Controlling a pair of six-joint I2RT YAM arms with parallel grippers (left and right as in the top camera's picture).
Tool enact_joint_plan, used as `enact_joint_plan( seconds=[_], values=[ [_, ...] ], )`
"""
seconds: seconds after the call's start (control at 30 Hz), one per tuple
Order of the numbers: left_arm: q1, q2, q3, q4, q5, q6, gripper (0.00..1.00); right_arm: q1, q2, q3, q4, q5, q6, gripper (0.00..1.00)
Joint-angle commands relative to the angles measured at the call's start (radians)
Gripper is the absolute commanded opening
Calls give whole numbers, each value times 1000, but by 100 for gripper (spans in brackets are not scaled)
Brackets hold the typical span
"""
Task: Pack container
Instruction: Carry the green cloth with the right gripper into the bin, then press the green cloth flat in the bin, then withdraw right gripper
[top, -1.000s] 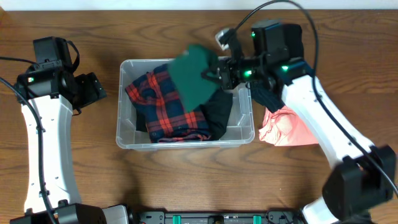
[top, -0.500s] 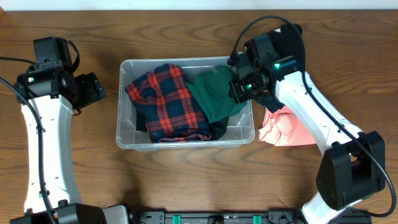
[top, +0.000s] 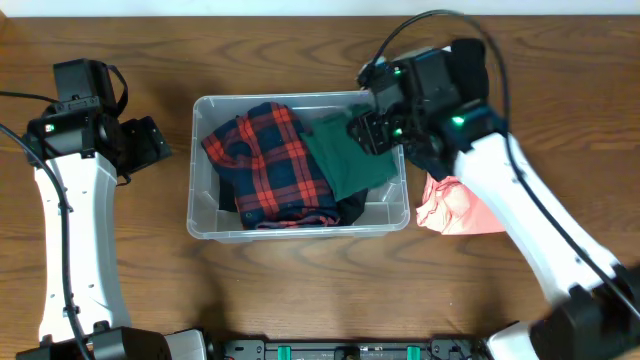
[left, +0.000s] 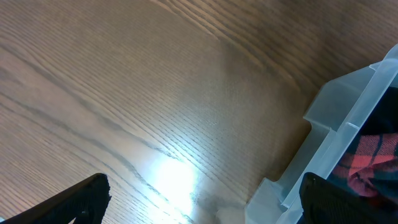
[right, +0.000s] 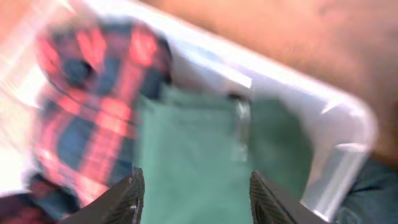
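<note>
With its jaws spread and empty, the right gripper (right: 198, 198) hung just above the green cloth (right: 186, 155) in the container (right: 351, 121) beneath it, so it seemed wise to lift straight up, clearing the rim, before reaching for the pink cloth (top: 455, 205) to the right of the container.

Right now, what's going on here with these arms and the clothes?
Two robot arms are packing clothes into a clear bin. The right hand hovers open above a green cloth lying in the bin beside a plaid shirt and a black garment. A pink cloth waits on the table beside the bin. The left hand is open and empty, off to the bin's left.
</note>
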Motion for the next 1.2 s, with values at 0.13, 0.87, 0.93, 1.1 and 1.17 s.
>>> enact_joint_plan(
  seconds=[0.13,0.87,0.93,1.1,1.17],
  values=[
    [4,4,0,-2,-11,-2,98,-31,-89,12,43,-26,86,12],
    [4,4,0,-2,-11,-2,98,98,290,8,-13,155,215,24],
    [4,4,0,-2,-11,-2,98,84,208,17,-7,119,179,36],
    [4,4,0,-2,-11,-2,98,14,-3,18,-2,74,154,67],
    [4,4,0,-2,-11,-2,98,-49,-79,18,-2,74,154,75]
  ],
)
